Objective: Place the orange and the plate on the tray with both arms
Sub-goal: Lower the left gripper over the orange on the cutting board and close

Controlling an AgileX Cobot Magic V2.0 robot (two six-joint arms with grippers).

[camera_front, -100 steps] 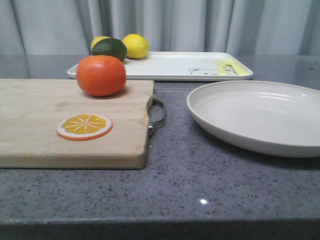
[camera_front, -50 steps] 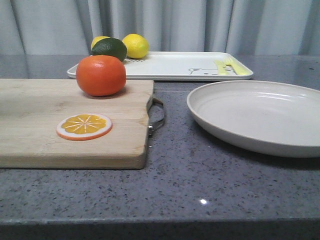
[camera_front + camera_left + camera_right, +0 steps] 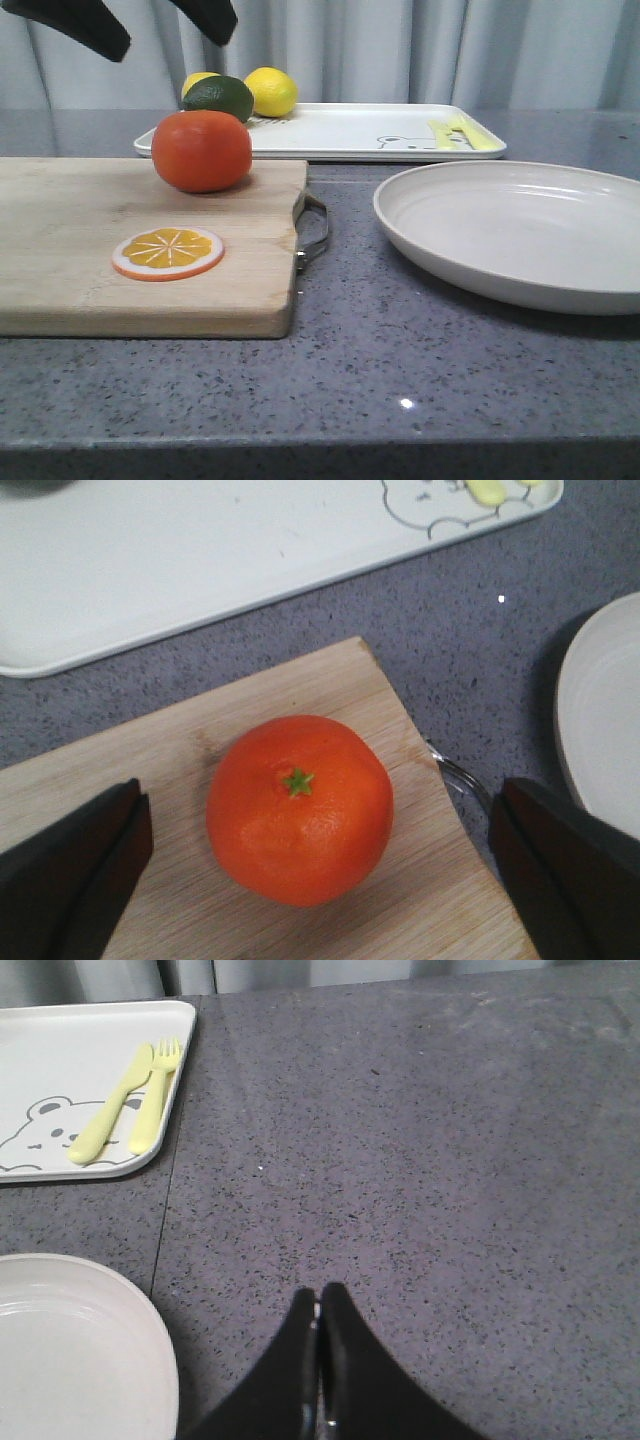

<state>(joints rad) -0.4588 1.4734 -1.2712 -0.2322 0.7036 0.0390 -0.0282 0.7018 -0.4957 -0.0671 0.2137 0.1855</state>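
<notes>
The orange sits on the far right part of the wooden cutting board; it also shows in the left wrist view. My left gripper hangs open above it, its fingers wide apart on either side of the fruit, not touching. The cream plate lies on the table at the right; its rim shows in the right wrist view. The white tray with the bear drawing lies at the back. My right gripper is shut and empty over bare table beside the plate; it does not show in the front view.
Two yellow lemons and a dark green fruit lie at the tray's left end. A yellow-green fork and knife lie at its right end. An orange slice lies on the board. Grey curtains hang behind.
My left gripper has come into the front view from above, over the orange. Nothing else has moved.
</notes>
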